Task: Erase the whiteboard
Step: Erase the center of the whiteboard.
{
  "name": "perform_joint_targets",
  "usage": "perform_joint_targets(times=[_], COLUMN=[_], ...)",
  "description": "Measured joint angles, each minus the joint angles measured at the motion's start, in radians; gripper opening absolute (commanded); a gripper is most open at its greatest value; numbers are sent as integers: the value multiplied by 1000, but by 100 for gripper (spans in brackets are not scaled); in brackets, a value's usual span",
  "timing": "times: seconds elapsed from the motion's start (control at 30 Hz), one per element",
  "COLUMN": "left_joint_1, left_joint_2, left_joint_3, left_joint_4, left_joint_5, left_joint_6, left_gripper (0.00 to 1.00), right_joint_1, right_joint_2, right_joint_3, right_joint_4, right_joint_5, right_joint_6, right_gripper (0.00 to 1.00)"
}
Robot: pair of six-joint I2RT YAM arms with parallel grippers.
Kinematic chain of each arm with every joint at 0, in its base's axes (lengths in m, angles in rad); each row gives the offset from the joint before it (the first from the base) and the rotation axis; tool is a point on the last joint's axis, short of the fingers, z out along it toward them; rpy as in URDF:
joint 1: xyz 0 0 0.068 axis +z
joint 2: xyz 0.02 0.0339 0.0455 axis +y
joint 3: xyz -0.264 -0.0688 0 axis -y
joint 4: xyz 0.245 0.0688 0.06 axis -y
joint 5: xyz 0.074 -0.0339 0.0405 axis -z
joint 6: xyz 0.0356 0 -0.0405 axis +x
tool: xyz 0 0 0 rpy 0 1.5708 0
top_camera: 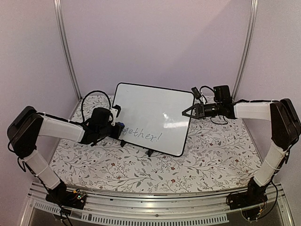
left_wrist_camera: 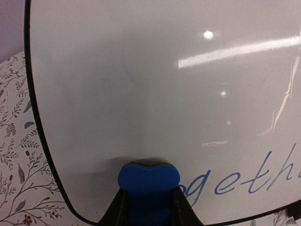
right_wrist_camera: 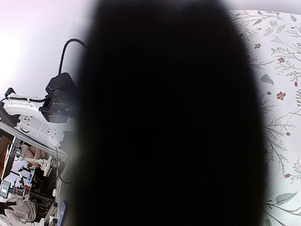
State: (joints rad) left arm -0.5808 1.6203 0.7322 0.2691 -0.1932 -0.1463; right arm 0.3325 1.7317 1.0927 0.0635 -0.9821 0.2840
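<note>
Left gripper (left_wrist_camera: pixel 148 208) is clamping the blue eraser (left_wrist_camera: pixel 148 178) on the lower left of the standing whiteboard (top_camera: pixel 155 106), writing (left_wrist_camera: pixel 244 181) is running rightward from it along the bottom, closed right gripper (top_camera: pixel 187 113) is sitting at its right edge

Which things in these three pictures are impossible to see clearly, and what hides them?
- Right wrist view: a dark blur fills the middle, hiding the right end effector and whatever it touches.
- Left wrist view: the writing on the whiteboard is cut off by the right edge; the blue eraser covers its start.
</note>
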Motion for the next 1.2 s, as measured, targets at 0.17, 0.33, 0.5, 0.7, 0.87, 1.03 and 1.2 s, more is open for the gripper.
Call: perform_joint_targets(times=[0.17, 0.33, 0.5, 0.7, 0.87, 1.03, 1.2], left_joint_1=[1, 2, 3, 3, 14, 69, 80], left_joint_2=[6, 6, -2, -6, -4, 13, 19], left_joint_3=[0, -20, -54, -72, -41, 50, 80], left_joint_4=[13, 43, 53, 51, 11, -13, -7], left_joint_5=[5, 8, 7, -1, -29, -55, -37], left_joint_6=[-17, -50, -86, -110, -109, -85, -83], left_gripper=[0, 0, 0, 0, 0, 0, 0], right_joint_1=[-1, -1, -1, -1, -1, -2, -2], right_joint_2=[0, 0, 0, 0, 2, 3, 7], right_joint_3=[0, 0, 1, 2, 2, 2, 8], right_joint_4=[-3, -3, -3, -4, -4, -4, -7], right_joint_5=[0, 0, -1, -1, -1, -5, -10], right_joint_6=[0, -1, -2, -2, -1, -5, -11], right_gripper=[2, 2, 1, 1, 1, 1, 1])
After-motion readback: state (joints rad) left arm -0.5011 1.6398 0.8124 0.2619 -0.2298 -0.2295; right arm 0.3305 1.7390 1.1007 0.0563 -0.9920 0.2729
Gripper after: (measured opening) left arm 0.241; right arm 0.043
